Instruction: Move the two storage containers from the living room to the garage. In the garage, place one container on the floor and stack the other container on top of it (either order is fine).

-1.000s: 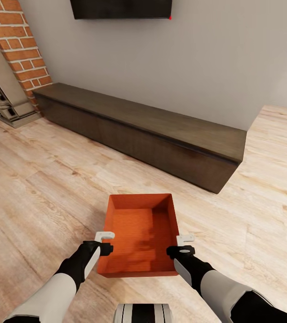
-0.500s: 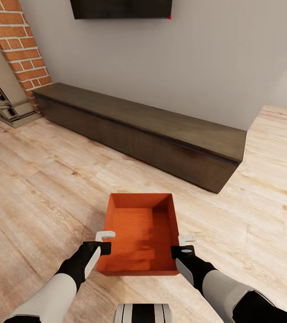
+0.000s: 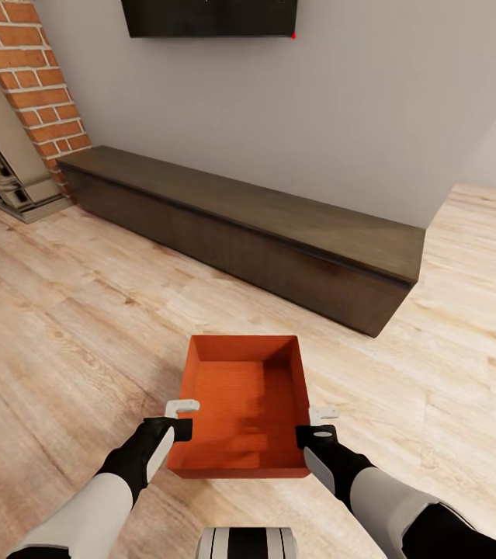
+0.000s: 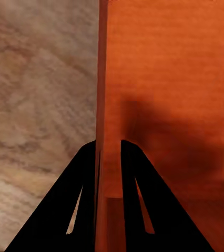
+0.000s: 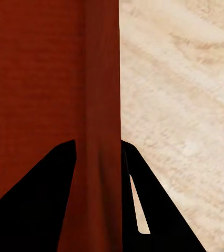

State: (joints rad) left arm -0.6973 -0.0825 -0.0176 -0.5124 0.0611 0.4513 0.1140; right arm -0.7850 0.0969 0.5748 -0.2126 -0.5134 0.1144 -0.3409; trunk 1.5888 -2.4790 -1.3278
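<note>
Nothing has shifted: both end effectors (image 3: pixel 183 418) (image 3: pixel 315 423) still pinch the unlabelled storage container's (image 3: pixel 240 404) walls.

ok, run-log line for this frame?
room: living room | left gripper: jaws on container left wall | right gripper: jaws on right wall | stage: pickup

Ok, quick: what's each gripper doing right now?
Left gripper: shut on the storage container's left wall.
Right gripper: shut on its right wall.

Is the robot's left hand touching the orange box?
Touching. In the left wrist view the left hand has a finger on each side of the orange box's thin wall, pressed against it.
</note>
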